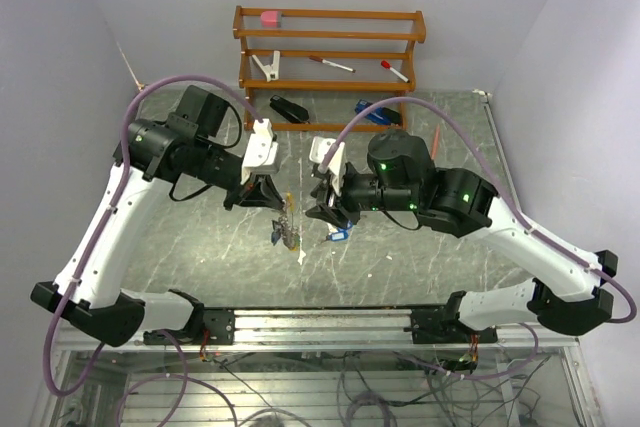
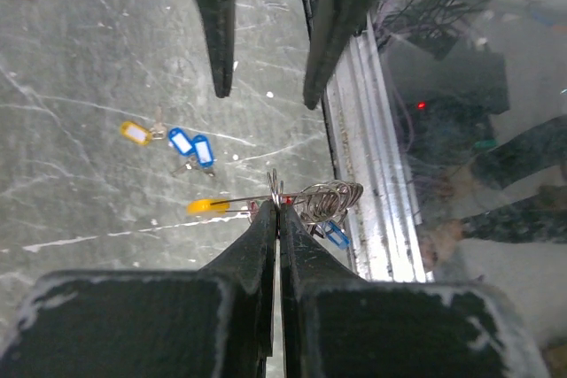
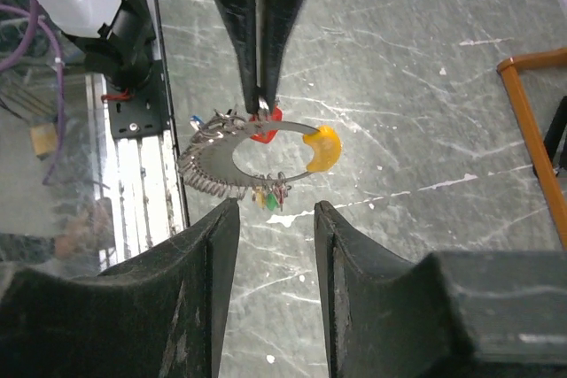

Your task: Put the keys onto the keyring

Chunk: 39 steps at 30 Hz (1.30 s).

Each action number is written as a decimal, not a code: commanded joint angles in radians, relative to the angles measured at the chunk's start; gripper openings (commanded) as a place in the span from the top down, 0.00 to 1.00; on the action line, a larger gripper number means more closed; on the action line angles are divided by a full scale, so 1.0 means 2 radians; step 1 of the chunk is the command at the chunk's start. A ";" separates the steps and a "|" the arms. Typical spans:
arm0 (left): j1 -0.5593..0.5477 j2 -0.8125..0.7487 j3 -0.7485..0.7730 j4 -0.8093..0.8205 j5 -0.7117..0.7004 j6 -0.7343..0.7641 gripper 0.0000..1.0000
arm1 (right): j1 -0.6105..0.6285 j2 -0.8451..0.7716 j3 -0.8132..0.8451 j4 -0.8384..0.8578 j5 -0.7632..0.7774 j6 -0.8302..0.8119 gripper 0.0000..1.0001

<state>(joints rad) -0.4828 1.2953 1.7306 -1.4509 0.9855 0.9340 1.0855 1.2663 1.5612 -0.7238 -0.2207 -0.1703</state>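
The left gripper (image 2: 276, 212) is pinched tight on the thin wire of the keyring (image 3: 221, 161), with its two fingers pressed together and no gap showing. The ring sticks out from those tips as a flat silvery loop. One side of it is crowded with a bunch of small metal rings. A red tag (image 3: 264, 133) sits right at the pinch, a yellow tag (image 3: 323, 148) sits further round the loop, and a green tag (image 3: 271, 203) hangs on the side nearest the right arm.

The right gripper (image 3: 276, 207) faces it tip to tip from close by. Its fingers (image 3: 208, 263) stand partly apart and hold nothing. The ring lies just beyond their tips, not between them.

More keys (image 2: 182, 141) lie loose below on the grey marbled table (image 1: 200, 257). Two have blue tags and sit side by side, and one with a yellow tag sits just beside them. None of them touches either gripper.

The metal rail (image 2: 363, 130) that carries the arm bases runs along the near edge of the table. A wooden rack (image 1: 330, 47) stands against the wall at the far edge, well away from both arms.
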 commanded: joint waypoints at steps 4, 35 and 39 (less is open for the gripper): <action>-0.005 -0.004 -0.040 0.088 0.035 -0.147 0.93 | 0.046 -0.008 -0.005 -0.019 0.072 -0.049 0.60; -0.017 -0.010 -0.019 0.008 0.004 -0.025 0.93 | 0.061 0.003 -0.016 0.065 0.075 0.015 0.74; -0.020 -0.016 -0.016 0.002 -0.019 -0.009 0.93 | 0.046 0.011 -0.003 0.061 0.046 0.029 0.74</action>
<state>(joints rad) -0.5091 1.2915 1.6840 -1.4319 0.9760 0.8703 1.2030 1.2919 1.4948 -0.6071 -0.0666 -0.1551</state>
